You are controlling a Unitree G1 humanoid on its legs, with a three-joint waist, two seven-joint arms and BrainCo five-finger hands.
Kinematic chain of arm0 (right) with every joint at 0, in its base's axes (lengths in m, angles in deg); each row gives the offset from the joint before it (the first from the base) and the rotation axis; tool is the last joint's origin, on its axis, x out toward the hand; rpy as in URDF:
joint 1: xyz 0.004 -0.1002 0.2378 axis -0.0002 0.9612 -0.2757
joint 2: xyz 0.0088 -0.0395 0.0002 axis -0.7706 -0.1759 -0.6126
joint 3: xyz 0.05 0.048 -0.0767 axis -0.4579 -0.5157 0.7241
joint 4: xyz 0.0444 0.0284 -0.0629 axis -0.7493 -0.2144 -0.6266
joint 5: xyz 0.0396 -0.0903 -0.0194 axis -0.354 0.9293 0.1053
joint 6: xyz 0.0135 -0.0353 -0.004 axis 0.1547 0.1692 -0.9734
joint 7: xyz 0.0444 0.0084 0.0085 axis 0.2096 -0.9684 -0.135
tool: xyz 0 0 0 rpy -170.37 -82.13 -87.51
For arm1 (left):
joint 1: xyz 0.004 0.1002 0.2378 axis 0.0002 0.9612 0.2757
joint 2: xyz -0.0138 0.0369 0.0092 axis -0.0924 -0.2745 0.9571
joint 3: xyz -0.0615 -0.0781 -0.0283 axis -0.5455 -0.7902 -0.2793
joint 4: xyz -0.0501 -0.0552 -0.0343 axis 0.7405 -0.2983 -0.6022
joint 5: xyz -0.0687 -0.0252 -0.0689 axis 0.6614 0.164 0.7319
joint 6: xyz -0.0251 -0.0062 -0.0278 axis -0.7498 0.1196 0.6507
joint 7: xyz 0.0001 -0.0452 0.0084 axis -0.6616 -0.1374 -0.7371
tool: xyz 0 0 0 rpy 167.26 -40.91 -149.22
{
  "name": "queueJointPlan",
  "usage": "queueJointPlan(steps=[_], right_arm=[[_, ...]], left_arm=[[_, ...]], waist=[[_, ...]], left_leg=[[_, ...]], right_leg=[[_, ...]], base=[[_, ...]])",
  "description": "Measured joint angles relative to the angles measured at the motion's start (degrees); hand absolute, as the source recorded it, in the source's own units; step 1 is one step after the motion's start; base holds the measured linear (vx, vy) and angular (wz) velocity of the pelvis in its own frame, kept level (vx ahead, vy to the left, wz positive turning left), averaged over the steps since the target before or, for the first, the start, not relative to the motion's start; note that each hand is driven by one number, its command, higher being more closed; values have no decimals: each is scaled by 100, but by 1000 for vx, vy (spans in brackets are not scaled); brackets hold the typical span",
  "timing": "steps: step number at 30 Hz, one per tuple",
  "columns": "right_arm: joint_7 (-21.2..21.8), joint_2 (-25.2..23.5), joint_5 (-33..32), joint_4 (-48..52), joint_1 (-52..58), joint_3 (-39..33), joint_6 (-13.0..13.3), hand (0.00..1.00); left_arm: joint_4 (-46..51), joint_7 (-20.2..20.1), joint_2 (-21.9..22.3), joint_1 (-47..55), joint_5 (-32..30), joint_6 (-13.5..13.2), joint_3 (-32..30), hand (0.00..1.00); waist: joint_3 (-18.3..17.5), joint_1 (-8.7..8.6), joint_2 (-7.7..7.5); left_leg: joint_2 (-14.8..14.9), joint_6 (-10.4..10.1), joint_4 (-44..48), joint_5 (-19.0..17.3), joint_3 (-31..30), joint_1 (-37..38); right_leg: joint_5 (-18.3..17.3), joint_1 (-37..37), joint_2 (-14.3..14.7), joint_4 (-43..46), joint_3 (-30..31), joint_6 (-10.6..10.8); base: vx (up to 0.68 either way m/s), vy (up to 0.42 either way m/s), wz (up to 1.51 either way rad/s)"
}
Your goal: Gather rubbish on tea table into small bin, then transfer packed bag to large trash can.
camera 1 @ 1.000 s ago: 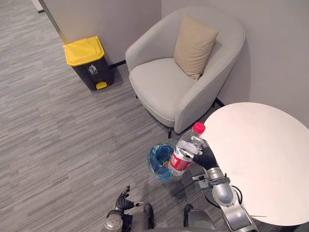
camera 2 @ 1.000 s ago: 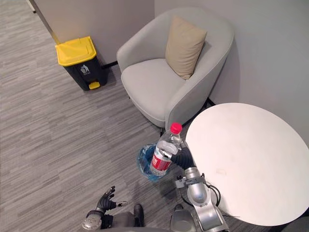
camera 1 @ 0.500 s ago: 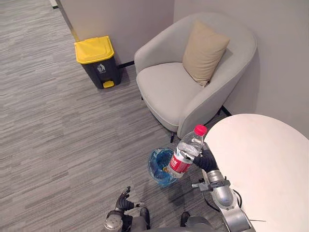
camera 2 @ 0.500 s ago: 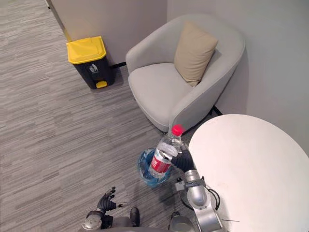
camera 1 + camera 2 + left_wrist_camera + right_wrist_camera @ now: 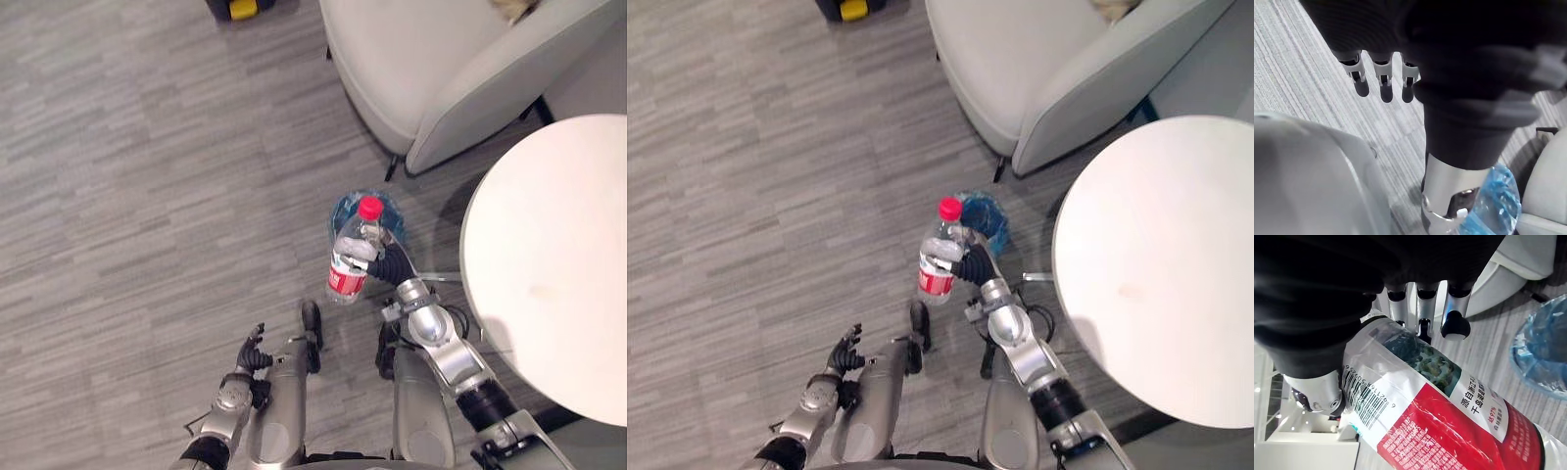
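Left eye view: nearest us, our left hand hangs with relaxed fingers. Our right hand curls its fingers round the bottle, held up close to the small bin. If we release here, it may fall outside the rim.

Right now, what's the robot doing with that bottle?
The robot is tidying up. Its right hand is wrapped round a clear plastic bottle with a red cap and holds it in the air close to the small bin, which has a blue bag in it. The bottle is not in the bin yet. The bin stands on the floor between the round white table and the armchair. The left hand hangs low, open and holding nothing.
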Motion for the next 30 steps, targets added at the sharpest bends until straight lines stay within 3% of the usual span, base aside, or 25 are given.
queueJointPlan(steps=[11, 13, 19, 30], right_arm=[[-744, 51, 465, -122, -1478, -330, -187, 100], [-859, 148, 452, -129, -1747, -529, -227, 100], [-1021, 307, 258, -480, -2135, -871, -376, 100], [-1338, 729, -38, -863, -2753, -1353, -414, 100]], left_arm=[[962, 253, 366, -942, 176, -127, -487, 0], [1134, 256, 460, -1076, 198, -125, -535, 0], [1485, 258, 471, -1087, 366, -179, -707, 0], [1700, 244, 421, -1087, 440, -323, -704, 0]], waist=[[245, 166, -1], [361, 288, -20], [394, 319, -23], [392, 312, -25]], left_leg=[[252, 289, 1519, -196, 94, -2376], [281, 308, 1736, -215, 54, -2729], [391, 308, 1915, -212, 148, -3195], [538, 314, 1884, -137, 281, -3493]], right_leg=[[-310, -2292, -206, 1547, 62, -26], [-395, -2645, -235, 1826, 50, -80], [-523, -3152, -319, 2161, 14, -146], [-554, -3493, -312, 2241, -32, -203]], base=[[-44, -12, 4], [-20, -49, 9], [-22, -53, 11], [-8, -16, 1]])
